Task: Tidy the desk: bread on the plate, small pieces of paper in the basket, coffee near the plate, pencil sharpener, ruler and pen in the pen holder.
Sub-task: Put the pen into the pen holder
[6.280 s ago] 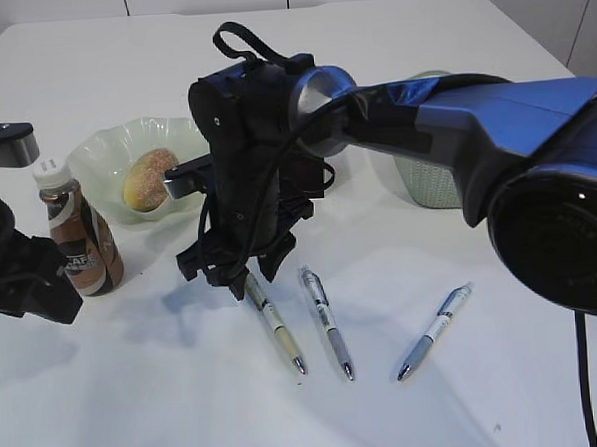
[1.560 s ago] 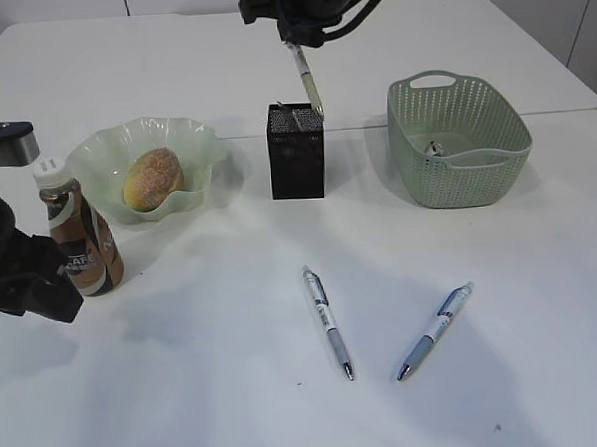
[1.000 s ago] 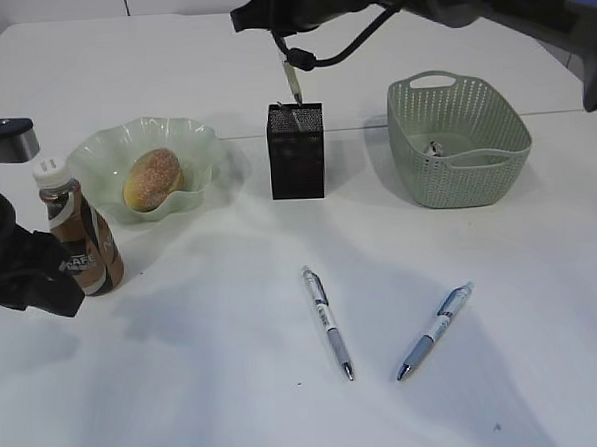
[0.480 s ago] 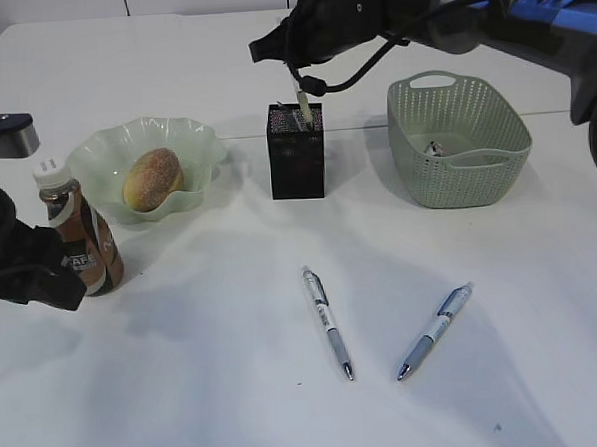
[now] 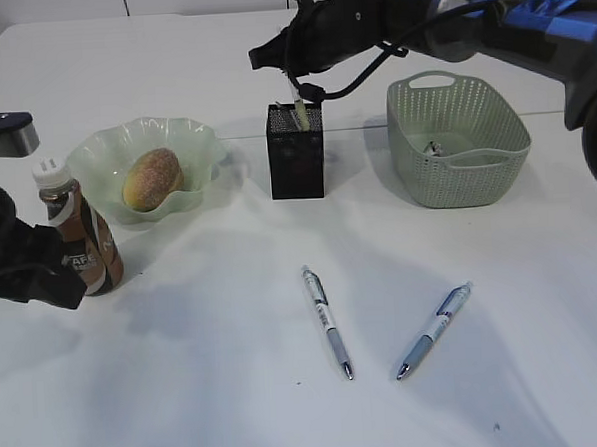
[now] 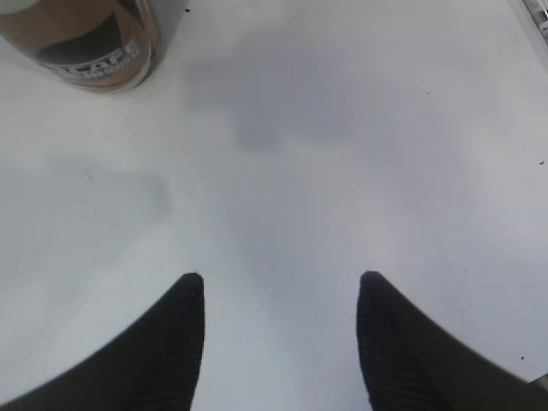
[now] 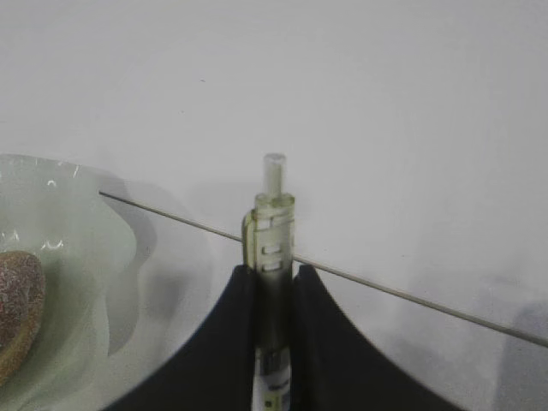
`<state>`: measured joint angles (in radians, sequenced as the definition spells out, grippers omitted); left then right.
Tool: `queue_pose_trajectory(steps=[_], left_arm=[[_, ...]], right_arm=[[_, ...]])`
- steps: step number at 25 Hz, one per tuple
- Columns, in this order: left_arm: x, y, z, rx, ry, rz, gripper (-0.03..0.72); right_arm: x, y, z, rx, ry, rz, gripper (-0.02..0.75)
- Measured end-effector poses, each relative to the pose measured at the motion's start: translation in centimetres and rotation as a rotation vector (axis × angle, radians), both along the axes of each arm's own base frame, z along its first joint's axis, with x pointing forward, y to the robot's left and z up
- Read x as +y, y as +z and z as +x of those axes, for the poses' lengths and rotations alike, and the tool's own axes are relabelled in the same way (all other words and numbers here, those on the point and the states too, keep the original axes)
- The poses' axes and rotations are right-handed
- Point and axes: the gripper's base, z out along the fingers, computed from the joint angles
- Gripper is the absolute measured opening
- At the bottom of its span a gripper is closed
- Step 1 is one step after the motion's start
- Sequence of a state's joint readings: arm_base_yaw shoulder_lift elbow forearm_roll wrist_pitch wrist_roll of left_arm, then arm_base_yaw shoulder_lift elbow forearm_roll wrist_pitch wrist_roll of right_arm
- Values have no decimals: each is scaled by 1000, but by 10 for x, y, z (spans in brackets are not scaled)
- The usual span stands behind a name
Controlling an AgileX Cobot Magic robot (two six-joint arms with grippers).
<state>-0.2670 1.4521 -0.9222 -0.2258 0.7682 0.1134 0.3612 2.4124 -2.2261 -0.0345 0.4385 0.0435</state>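
My right gripper (image 5: 293, 84) hangs over the black mesh pen holder (image 5: 296, 154), shut on a yellow-green pen (image 5: 299, 113) whose lower end is inside the holder. In the right wrist view the pen (image 7: 271, 231) stands upright between the pressed fingers of the right gripper (image 7: 272, 278). Two more pens (image 5: 328, 322) (image 5: 434, 331) lie on the white desk (image 5: 216, 368). The bread (image 5: 153, 178) rests in the green plate (image 5: 95, 154). The coffee (image 5: 79, 240) stands left of the plate, beside my open, empty left gripper (image 5: 51, 286) (image 6: 281, 282). Ruler and pencil sharpener are out of view.
The sage-green basket (image 5: 461, 165) stands right of the pen holder with a small scrap of paper (image 5: 433, 148) inside. The right arm (image 5: 488, 23) stretches across the back of the desk. The coffee's base (image 6: 86, 43) shows at the left wrist view's top left.
My right gripper has moved up and across to the pen holder, and the pen's lower end has gone into it. The left arm has barely moved.
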Motion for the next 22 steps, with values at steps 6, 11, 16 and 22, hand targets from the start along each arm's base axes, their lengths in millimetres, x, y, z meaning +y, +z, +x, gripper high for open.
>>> queue_pose_trajectory(steps=[6,11,16,22], left_arm=[[0,0,0,0,0,0,400],[0,0,0,-2,0,0,400],[0,0,0,-4,1,-1,400],[0,0,1,-11,2,-2,400]], right_arm=[[0,1,0,-18,14,-18,81],[0,1,0,-19,16,-20,81],[0,-3,0,-1,16,-27,81],[0,-5,0,4,17,-26,81]])
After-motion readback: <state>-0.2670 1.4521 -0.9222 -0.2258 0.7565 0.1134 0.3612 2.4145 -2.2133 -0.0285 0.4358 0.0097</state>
